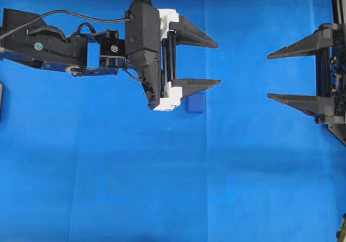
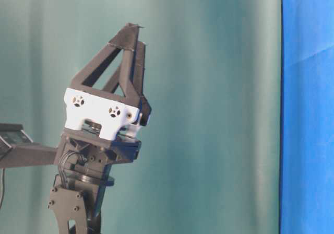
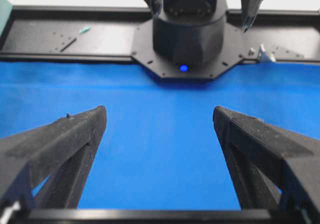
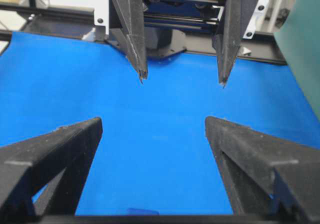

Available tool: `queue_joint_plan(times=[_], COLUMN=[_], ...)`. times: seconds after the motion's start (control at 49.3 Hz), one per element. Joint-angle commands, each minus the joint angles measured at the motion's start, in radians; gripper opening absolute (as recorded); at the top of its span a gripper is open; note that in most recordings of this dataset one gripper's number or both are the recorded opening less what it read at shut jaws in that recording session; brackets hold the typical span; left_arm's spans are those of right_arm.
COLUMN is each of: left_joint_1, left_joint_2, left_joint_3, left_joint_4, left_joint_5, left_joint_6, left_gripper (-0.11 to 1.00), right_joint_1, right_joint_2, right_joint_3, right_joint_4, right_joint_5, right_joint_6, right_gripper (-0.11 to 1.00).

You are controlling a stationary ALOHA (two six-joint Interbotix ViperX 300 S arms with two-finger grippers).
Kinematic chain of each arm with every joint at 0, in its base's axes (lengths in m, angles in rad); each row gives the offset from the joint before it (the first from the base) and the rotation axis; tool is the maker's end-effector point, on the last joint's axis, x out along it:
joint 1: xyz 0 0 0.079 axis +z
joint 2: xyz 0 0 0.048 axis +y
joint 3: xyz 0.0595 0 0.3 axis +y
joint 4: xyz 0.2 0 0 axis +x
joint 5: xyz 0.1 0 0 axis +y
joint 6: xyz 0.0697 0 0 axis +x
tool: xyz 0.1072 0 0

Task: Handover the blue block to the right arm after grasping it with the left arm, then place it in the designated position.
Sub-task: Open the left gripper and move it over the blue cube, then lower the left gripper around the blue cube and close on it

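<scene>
Mid-frame overhead, my left gripper gapes empty above the blue block; right gripper also open and empty, at the right edge. Likely light, rigid: pinch flat sides.

The small dark-blue blue block lies on the cloth, partly hidden under the left gripper.

A dark-blue block lies on bright blue cloth; the left gripper has black fingers and white brackets.

Blue cloth covers table; blue block on it.
</scene>
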Motion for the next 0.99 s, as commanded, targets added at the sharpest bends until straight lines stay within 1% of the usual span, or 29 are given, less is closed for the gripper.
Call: queue_joint_plan(times=[0.0, 0.081, 0.183, 0.426, 0.507, 0.568, 0.669, 0.771, 0.973], left_joint_1=[0.002, 0.002, 0.002, 0.002, -0.003, -0.009, -0.017, -0.02, -0.018], left_joint_2=[-0.009, -0.002, 0.023, 0.107, 0.133, 0.15, 0.167, 0.169, 0.167], left_joint_3=[-0.04, -0.071, -0.126, -0.304, -0.359, -0.391, -0.426, -0.43, -0.42], left_joint_4=[0.003, 0.003, 0.003, 0.003, 0.003, 0.003, 0.003, 0.003, 0.003], left_joint_5=[0.041, 0.129, 0.279, 0.681, 0.793, 0.856, 0.904, 0.904, 0.89], left_joint_6=[-0.003, -0.005, -0.005, 0.006, 0.008, 0.009, 0.014, 0.029, 0.028], left_gripper=[0.91, 0.91, 0.91, 0.91, 0.91, 0.91, 0.91, 0.91, 0.91], right_joint_1=[0.0, -0.002, -0.002, -0.002, 0.0, -0.002, 0.0, -0.002, 0.0], right_joint_2=[0.006, 0.006, 0.006, 0.006, 0.006, 0.006, 0.009, 0.012, 0.014], right_joint_3=[-0.025, -0.025, -0.025, -0.025, -0.023, -0.023, -0.023, -0.023, -0.023], right_joint_4=[0.002, 0.002, 0.002, 0.003, 0.003, 0.003, 0.003, 0.003, 0.003], right_joint_5=[-0.011, -0.011, -0.011, -0.008, -0.008, -0.006, -0.008, -0.008, -0.006], right_joint_6=[0.002, 0.002, 0.002, 0.003, 0.003, 0.003, 0.003, 0.003, 0.003], right_gripper=[0.97, 0.97, 0.98, 0.97, 0.97, 0.97, 0.97, 0.97, 0.97])
